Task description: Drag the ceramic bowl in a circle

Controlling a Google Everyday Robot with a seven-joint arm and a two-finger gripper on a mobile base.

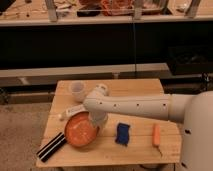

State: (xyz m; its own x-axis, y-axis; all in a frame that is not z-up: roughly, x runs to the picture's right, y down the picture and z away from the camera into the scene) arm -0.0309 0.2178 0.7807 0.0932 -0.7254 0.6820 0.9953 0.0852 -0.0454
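Note:
The ceramic bowl (81,130) is a wide, shallow orange bowl on the front left of the wooden table (140,90). My white arm reaches in from the right, and my gripper (98,121) points down at the bowl's right rim, touching or just inside it. The bowl's right edge is partly hidden behind the gripper.
A small translucent white cup (77,89) stands at the table's back left. A white bar-shaped object (71,110) lies behind the bowl. A black-and-white striped bar (51,147) lies at the front left corner. A blue object (122,134) and an orange carrot-like object (157,134) lie to the right.

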